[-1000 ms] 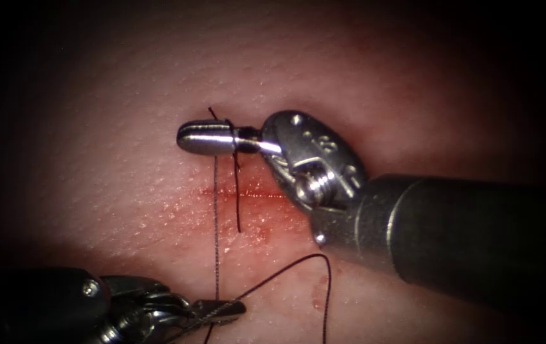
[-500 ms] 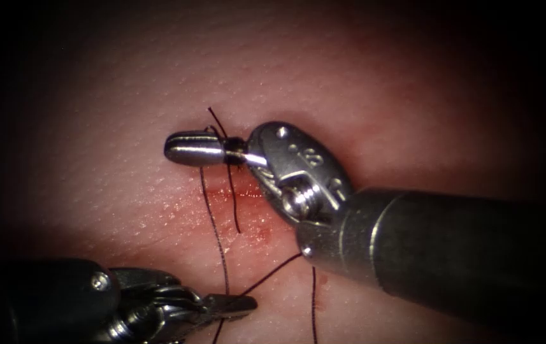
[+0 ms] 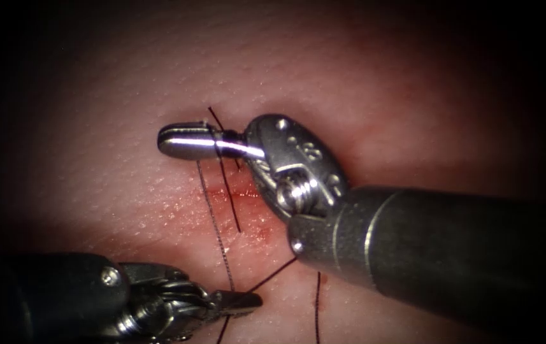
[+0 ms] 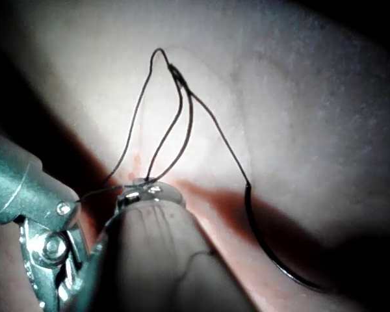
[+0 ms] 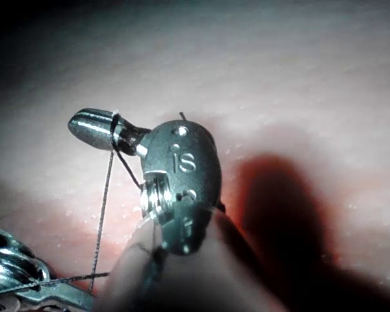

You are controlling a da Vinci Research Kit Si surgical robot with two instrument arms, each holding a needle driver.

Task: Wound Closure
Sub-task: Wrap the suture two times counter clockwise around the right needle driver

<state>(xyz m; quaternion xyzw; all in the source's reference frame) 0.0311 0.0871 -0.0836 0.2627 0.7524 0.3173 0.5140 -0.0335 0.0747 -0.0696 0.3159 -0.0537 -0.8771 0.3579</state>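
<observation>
Steel first: the right tool [image 3: 180, 141] lies low over the tissue [image 3: 126, 95], just past the far side of the cut [image 3: 234, 194]. Its two jaws are pressed together into one smooth bullet shape. We see the thread [image 3: 215, 216] wound around the outside of those jaws, close to their hinge rather than their tip. We judge that the wrap sits there so it cannot slide off the narrow end. The right wrist view shows the same turn around the right tool [image 5: 91, 127], with the thread [image 5: 104, 195] dropping away from the jaws towards the other arm. We see nothing pinched between the right jaws themselves. A short dark end of thread crosses just beside their hinge and runs down over the cut.

The left tool [image 3: 241, 299] sits on the near side of the cut, well apart from the right jaws. Its jaws are clamped on the thread, and the strand runs fairly straight from them up to the wrap. We read this grip as the anchor that keeps the strand in a line.

Around the cut, between the two pairs of jaws, some red fluid [image 3: 260, 236] wets the surface.

The needle [image 4: 279, 260] is in neither tool. In the left wrist view it lies well away from the left jaws, curved against the tissue, trailing the thread [image 4: 136, 117]. It appears to rest on the surface, though its far end runs into shadow.
</observation>
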